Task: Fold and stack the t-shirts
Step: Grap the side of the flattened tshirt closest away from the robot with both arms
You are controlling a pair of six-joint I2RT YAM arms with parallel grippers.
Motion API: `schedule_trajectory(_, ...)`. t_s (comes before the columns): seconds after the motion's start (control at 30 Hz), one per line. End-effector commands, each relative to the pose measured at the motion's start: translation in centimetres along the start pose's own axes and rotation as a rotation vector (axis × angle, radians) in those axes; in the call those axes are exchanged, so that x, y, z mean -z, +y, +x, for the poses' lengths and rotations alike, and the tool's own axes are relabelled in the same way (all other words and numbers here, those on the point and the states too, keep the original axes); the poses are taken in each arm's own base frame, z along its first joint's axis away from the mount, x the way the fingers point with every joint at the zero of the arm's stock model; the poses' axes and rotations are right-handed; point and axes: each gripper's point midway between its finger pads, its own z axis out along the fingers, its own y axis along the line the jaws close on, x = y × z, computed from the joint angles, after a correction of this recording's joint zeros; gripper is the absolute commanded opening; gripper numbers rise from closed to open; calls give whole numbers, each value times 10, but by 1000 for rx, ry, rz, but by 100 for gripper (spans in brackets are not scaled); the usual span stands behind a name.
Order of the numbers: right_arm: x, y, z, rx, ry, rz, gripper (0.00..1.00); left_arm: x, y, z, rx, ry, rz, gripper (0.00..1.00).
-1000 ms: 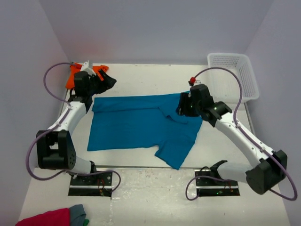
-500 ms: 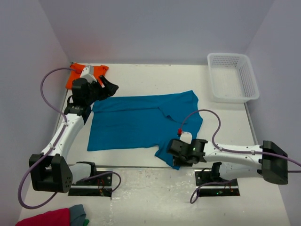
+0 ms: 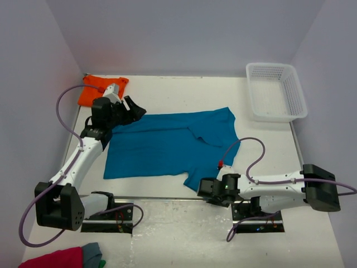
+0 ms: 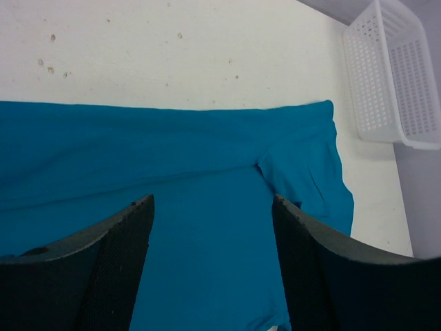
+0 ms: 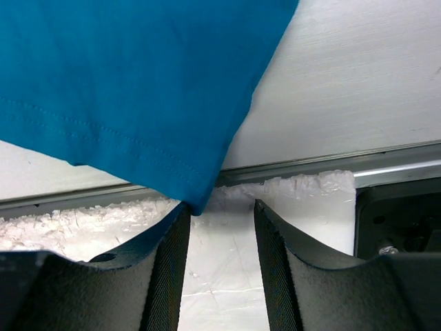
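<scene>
Early in the fold: lining up grasps on the teal-blue t-shirt [image 3: 162,148], spread flat mid-table [image 3: 184,92] with its near corner reaching the front edge. Orange t-shirt [image 3: 97,89] folded at the far left corner, apart from both arms. Left gripper [image 3: 136,109] over the teal shirt's far left edge, fingers apart, nothing between them. Right gripper [image 5: 219,207] low at the near corner, fingers apart, hem tip just at their mouth, seemingly not yet pinched. Next: close on that corner, take the far edge too, then lift and carry over without dragging.
</scene>
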Motion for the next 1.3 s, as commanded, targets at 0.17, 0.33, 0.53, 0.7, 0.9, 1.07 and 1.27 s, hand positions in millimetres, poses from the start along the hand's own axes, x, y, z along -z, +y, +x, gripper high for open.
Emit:
schedule_trajectory(0.17,0,-4,-21,-32,-111,14,43,-2,-3,11,-12,21,24,70)
schedule_trajectory(0.33,-3,12,-16,21,-91,9,39,-2,-2,13,-14,22,25,70)
schedule_trajectory(0.53,-5,22,-12,48,-77,10,8,-2,1,16,-20,27,16,70)
schedule_trajectory(0.7,-2,27,-16,70,-92,11,0,3,16,18,-27,16,-77,70)
schedule_trajectory(0.9,9,56,-26,246,-131,-14,0,37,65,39,0,0,-361,74)
schedule_trajectory(1.07,18,86,-37,404,-191,-25,0,72,107,79,82,78,-604,73)
schedule_trajectory(1.27,20,102,-36,437,-203,-141,0,112,138,94,185,139,-926,57)
